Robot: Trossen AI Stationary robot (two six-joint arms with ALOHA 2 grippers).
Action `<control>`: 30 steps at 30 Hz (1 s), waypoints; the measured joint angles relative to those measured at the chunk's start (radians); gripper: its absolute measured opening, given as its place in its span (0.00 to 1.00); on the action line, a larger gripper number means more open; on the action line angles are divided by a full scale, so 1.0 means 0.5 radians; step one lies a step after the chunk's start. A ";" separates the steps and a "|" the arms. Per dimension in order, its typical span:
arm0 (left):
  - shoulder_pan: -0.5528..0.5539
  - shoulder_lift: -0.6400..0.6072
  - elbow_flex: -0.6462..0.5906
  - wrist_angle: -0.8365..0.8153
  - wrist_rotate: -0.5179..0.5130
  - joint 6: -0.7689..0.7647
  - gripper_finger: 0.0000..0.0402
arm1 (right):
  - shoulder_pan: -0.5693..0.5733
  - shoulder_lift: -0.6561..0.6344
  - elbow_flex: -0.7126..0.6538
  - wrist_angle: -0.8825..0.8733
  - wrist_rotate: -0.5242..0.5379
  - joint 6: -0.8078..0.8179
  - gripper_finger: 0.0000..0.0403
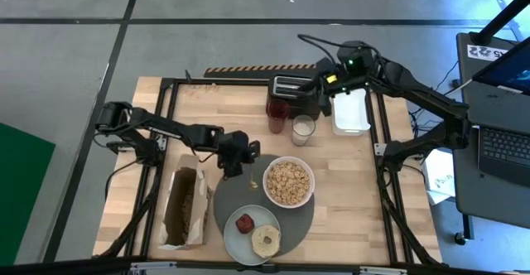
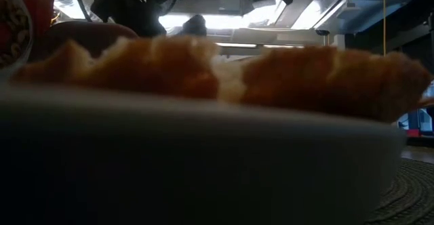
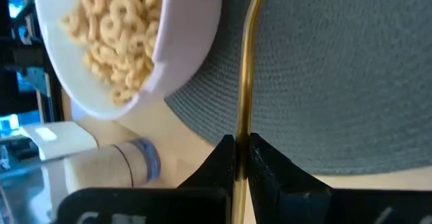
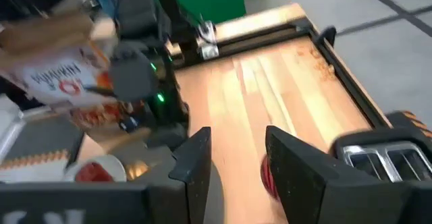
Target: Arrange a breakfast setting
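While my left gripper [image 3: 239, 158] is clamped on the gold spoon [image 3: 247, 69] over the placemat's [image 1: 228, 199] left edge, just left of the cereal bowl [image 1: 288, 181], I worry the thin handle could twist or slip and land off the mat. The right gripper [image 4: 236, 156] waits, fingers apart, far right by the toaster [image 1: 296, 88]. I can't read the cereal box [image 4: 57, 69] lettering.

Two black jointed arms [image 1: 166, 130] with black cables and small green lights.
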 joint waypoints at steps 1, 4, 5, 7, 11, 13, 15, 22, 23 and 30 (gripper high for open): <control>-0.023 -0.001 0.000 0.004 -0.003 -0.001 0.03 | 0.010 -0.010 0.000 -0.038 0.026 -0.022 0.35; -0.073 0.000 -0.001 0.005 0.003 0.000 0.03 | 0.010 -0.012 -0.001 -0.112 0.114 -0.091 0.35; -0.087 0.014 -0.001 0.015 0.006 -0.001 0.03 | 0.009 -0.013 -0.001 -0.120 0.124 -0.096 0.35; -0.108 0.065 -0.001 0.031 0.004 -0.002 0.03 | 0.007 -0.013 -0.001 -0.135 0.138 -0.096 0.35; -0.147 0.177 -0.003 0.043 -0.058 0.053 0.03 | 0.009 -0.013 -0.001 -0.138 0.135 -0.095 0.35; -0.165 0.198 -0.003 0.079 -0.088 0.057 0.03 | 0.009 -0.013 -0.001 -0.147 0.133 -0.095 0.35; -0.173 0.219 -0.003 0.133 -0.092 0.050 0.03 | 0.009 -0.013 -0.001 -0.169 0.132 -0.095 0.35; -0.173 0.222 -0.002 0.190 -0.090 -0.027 0.03 | 0.009 -0.013 -0.001 -0.175 0.137 -0.096 0.35; -0.173 0.231 -0.002 0.195 -0.090 -0.026 0.03 | 0.009 -0.013 -0.001 -0.175 0.137 -0.096 0.35; -0.173 0.333 -0.002 0.212 -0.086 0.006 0.03 | 0.009 -0.013 -0.001 -0.178 0.137 -0.101 0.35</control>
